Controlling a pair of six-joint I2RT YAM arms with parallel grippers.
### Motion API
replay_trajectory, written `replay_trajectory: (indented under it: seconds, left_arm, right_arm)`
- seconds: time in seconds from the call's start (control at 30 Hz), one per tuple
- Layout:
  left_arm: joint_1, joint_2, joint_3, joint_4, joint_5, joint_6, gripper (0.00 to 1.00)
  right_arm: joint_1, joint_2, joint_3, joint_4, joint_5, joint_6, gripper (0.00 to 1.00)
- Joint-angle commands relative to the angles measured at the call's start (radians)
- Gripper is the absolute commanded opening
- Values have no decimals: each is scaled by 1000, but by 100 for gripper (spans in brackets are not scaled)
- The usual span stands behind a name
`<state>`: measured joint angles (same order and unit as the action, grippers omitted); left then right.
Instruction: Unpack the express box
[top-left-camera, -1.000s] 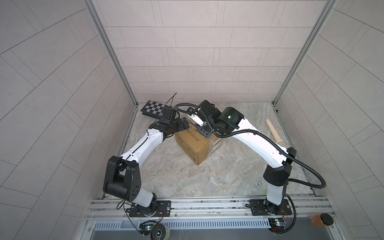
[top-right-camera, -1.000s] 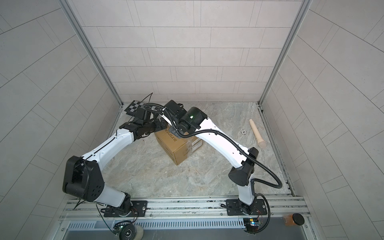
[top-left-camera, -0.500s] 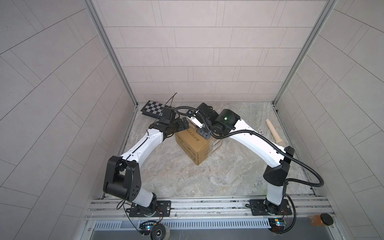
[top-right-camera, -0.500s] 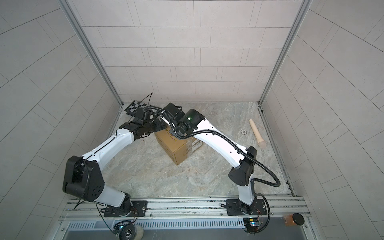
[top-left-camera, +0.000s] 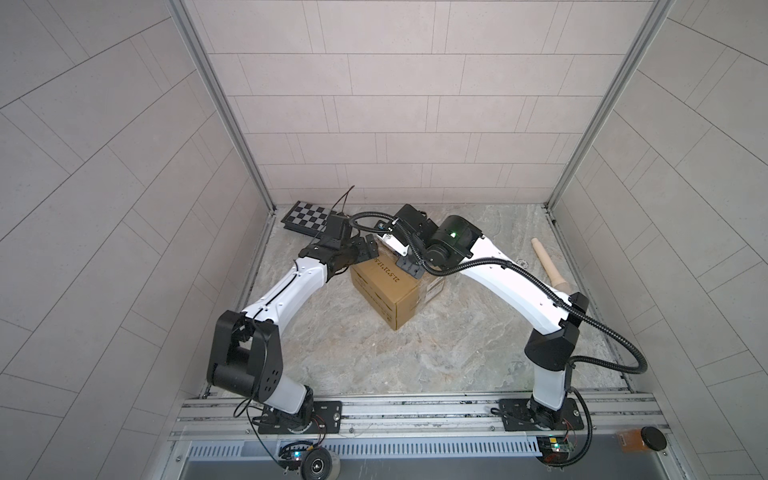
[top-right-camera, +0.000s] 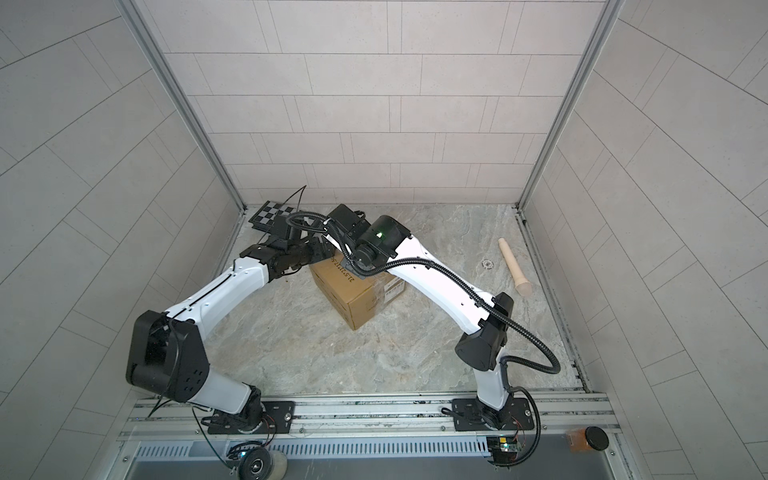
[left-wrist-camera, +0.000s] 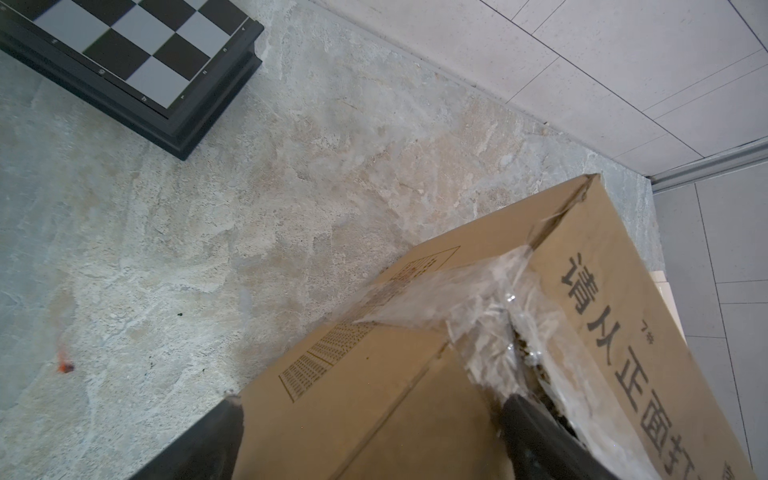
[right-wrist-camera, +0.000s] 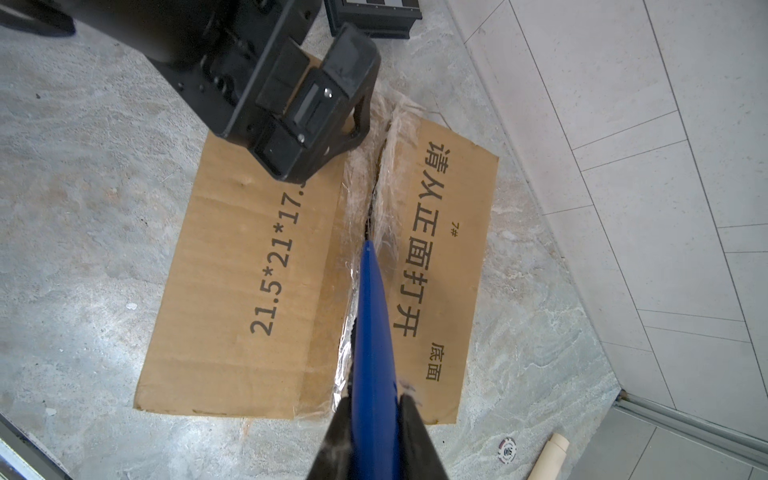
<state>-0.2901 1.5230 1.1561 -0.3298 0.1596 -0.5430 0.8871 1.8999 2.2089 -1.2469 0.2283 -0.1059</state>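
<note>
The express box, a brown carton with black print, stands mid-floor with its taped seam up. My right gripper is shut on a blue pointed tool. The tool's tip sits in the torn tape of the seam. My left gripper is open wide at the box's far end. One of its fingers is by the box's side edge and its second finger is at the seam, with a top flap between them.
A black-and-white chequered board lies in the far left corner. A pale wooden peg lies by the right wall, with a small round chip near it. Tiled walls close in three sides.
My right arm has shifted slightly to the left, sliding the blue tool along the seam. The left arm and the box have stayed put.
</note>
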Motion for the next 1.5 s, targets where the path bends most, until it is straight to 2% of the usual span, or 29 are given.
replay_trajectory:
  seconds: [0.0,0.5,0.63,0.93,1.23,1.47]
  left_arm:
    - [0,64,-49,-139,-63,19,100]
    - [-8,60,-40,-132,-51,24,100]
    - [-8,63,-38,-134,-52,26,100]
    - [-7,78,-37,-153,-75,22,100]
    - [-7,82,-28,-166,-81,26,99]
    - [-7,75,-24,-159,-74,29,99]
  right_arm:
    - [-17,-21,23,-149,42,-16,0]
    - [-19,94,47,-52,-31,10,0]
    - [-19,115,74,-84,-41,19,0]
    - [-47,54,83,-247,-61,41,0]
    - [-74,-30,9,-258,-158,54,0]
    - [-73,10,34,-237,-195,49,0]
